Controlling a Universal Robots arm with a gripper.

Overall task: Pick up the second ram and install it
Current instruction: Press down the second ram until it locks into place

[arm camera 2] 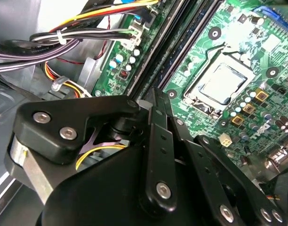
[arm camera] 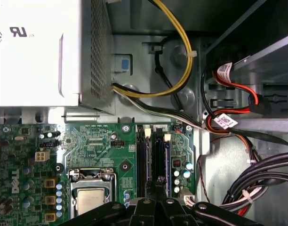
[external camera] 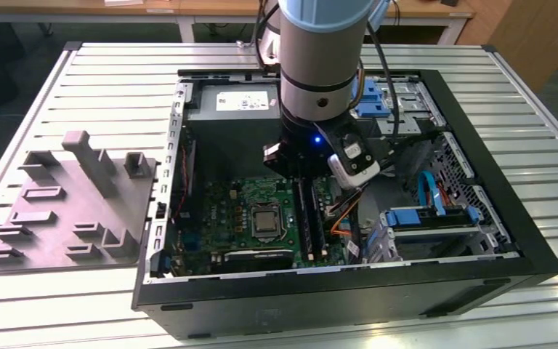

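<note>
End effector (external camera: 308, 171) hangs inside one open computer case (external camera: 473, 145), over two long motherboard slots (arm camera: 151, 162); whether its fingers grip anything cannot be told. One grey tray (external camera: 66, 211) sits on the tabletop (external camera: 114, 80), at the exterior view's left.

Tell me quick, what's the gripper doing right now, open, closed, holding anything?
Gripper: down inside the computer case, over the memory slots on the motherboard; it is closed; whether it is holding anything cannot be told.
</note>
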